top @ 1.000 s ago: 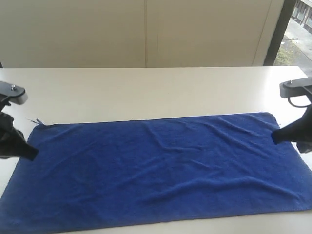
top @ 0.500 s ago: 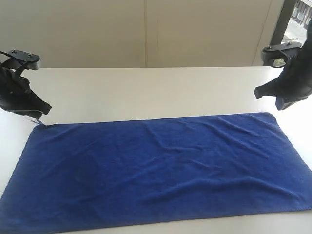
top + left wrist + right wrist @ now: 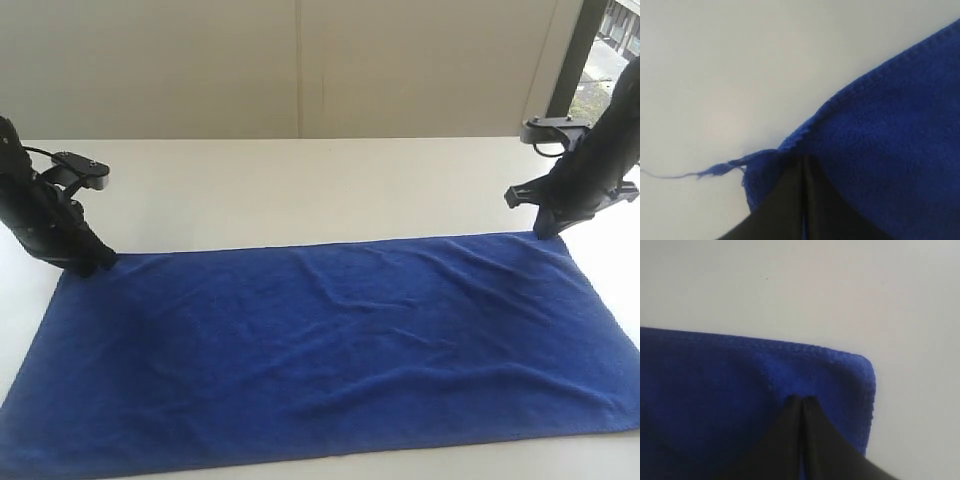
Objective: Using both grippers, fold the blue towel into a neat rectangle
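left gripper [image 3: 92, 266], jaws pressed together, tips on the far left corner of the blue towel [image 3: 330, 350], beside a loose thread [image 3: 690, 174]. right gripper [image 3: 545, 232] likewise closed, tips on the far right corner. whether either pinches cloth is unclear. the towel lies spread flat along the near edge of the desk [image 3: 300, 180].

Black tapered claws [image 3: 92, 266] (grey wrist plates [image 3: 548, 126])

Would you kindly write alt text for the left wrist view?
The left gripper, its black jaws closed together, touches a corner of the blue towel on a pale table. A loose thread trails from that corner.
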Controlling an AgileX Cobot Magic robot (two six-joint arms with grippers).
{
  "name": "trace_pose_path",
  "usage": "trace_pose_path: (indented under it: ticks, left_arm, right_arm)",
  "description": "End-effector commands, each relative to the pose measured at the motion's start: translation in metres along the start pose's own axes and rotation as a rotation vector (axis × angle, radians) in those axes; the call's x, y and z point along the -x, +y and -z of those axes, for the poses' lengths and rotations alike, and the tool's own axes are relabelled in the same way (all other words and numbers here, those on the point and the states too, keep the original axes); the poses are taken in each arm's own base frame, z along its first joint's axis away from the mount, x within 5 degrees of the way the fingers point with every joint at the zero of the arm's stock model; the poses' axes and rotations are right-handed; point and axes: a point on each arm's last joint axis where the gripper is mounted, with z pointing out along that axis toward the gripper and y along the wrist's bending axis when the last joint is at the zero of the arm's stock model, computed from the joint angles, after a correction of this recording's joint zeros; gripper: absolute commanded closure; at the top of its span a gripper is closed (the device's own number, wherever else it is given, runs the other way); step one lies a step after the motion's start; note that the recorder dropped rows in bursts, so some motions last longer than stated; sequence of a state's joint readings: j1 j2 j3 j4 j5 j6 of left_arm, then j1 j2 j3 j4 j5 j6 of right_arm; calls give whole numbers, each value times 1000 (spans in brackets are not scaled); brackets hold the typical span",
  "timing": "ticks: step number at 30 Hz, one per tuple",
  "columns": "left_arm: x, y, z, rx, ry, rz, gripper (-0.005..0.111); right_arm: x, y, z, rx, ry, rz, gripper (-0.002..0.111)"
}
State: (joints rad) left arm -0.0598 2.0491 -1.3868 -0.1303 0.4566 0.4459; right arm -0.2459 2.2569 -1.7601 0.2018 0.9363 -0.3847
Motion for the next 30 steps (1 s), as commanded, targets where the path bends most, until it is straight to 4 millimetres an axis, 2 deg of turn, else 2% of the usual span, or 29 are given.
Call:
trace_pose_path:
  ticks: [1, 10, 15, 19, 22, 24, 30]
  left_arm:
    - [-1, 1, -6, 5, 5, 3, 107]
    - [-3, 5, -6, 43, 30, -14, 107]
    - [-3, 5, -6, 43, 30, -14, 107]
    - [-4, 5, -6, 42, 32, -12, 107]
    - [-2, 5, -3, 46, 18, -9, 107]
    - [2, 4, 6, 55, -17, -4, 107]
    - [16, 2, 45, 74, -147, 37, 107]
  right_arm:
    - [0, -8, -13, -42, 0, 30, 108]
    - [-1, -19, -23, -146, 13, 49, 108]
    - [-5, -21, -34, -145, 36, 52, 108]
    - [-4, -21, -35, -141, 33, 48, 108]
    - [0, -18, -23, -136, -3, 40, 108]
    - [5, -16, -10, -126, -47, 26, 108]
    - [12, -6, 38, -118, -130, 19, 108]
